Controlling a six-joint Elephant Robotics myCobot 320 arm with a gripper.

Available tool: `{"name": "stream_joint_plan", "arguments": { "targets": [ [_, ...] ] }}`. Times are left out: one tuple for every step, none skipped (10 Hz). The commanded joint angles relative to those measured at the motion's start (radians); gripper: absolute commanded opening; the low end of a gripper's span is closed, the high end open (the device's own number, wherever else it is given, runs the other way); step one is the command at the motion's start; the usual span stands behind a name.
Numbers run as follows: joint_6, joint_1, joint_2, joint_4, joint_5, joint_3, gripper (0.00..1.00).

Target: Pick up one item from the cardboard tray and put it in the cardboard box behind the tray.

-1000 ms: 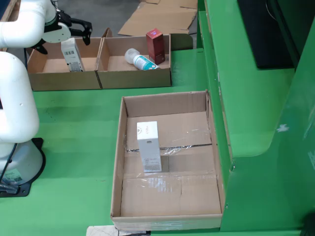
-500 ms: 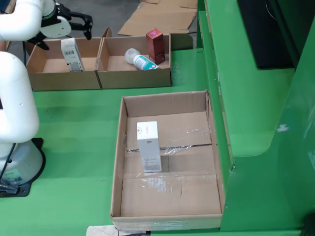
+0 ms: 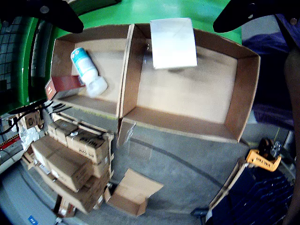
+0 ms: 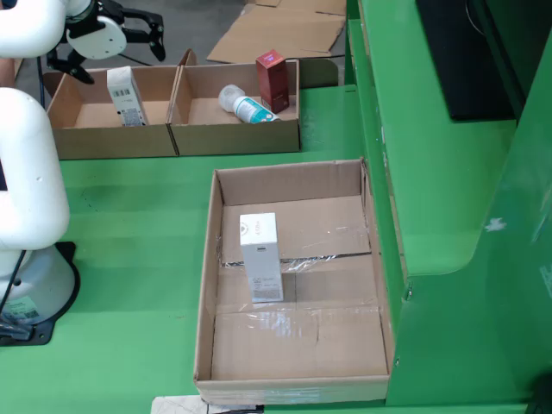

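Scene: a green counter [image 4: 129, 250] with a white robot arm [image 4: 26, 164] at the left of the fixed view, a large cardboard tray [image 4: 293, 276] in front and two smaller cardboard boxes side by side behind it.
Tray: open-topped, holding one white carton [image 4: 261, 256] standing upright near its left wall.
Left box [image 4: 112, 121]: in the fixed view it holds a white carton with dark print [image 4: 126, 95], standing upright by the front wall.
Right box [image 4: 237, 112]: in the fixed view it holds a white bottle with a teal label [image 4: 245, 105] lying on its side and a dark red carton [image 4: 272, 81] standing beside it.
End effector [image 4: 108, 41]: black fingers spread wide apart, holding nothing, above the left box at the top left of the fixed view.
Carton relative to end effector: the printed carton sits in the box just below the open fingers, apart from them.
Wrist view: looks down between the two dark fingertips [image 3: 56, 14] at both boxes; the white carton [image 3: 173, 43] lies between the fingertips and below them, in the box at right [image 3: 243, 93], while the bottle [image 3: 87, 70] and red carton [image 3: 63, 84] lie in the box at left [image 3: 63, 47].
Beyond the boxes: a grey floor with stacked brown cartons [image 3: 70, 159] in the wrist view.
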Motion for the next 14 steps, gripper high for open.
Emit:
{"name": "stream_joint_plan", "arguments": {
  "targets": [
    [0.012,0.016,-0.111,-0.52,-0.053,0.788,1.0],
    [0.012,0.035,-0.089,-0.501,-0.089,0.788,1.0],
    [0.009,0.044,-0.073,-0.484,-0.11,0.788,1.0],
    [0.004,0.041,-0.064,-0.471,-0.117,0.788,1.0],
    [-0.001,0.042,-0.059,-0.457,-0.128,0.788,1.0],
    [-0.002,0.05,-0.054,-0.442,-0.143,0.788,1.0],
    [-0.005,0.054,-0.05,-0.43,-0.155,0.788,1.0],
    [-0.004,0.057,-0.047,-0.43,-0.163,0.788,1.0],
    [-0.004,0.061,-0.046,-0.424,-0.168,0.788,1.0],
    [-0.006,0.066,-0.044,-0.409,-0.178,0.788,1.0],
    [-0.006,0.066,-0.044,-0.409,-0.178,0.788,1.0],
    [-0.016,0.08,-0.043,-0.359,-0.208,0.788,1.0],
    [-0.031,0.094,-0.046,-0.293,-0.24,0.788,1.0],
    [-0.063,0.127,-0.055,-0.188,-0.313,0.788,1.0]
  ]
}}
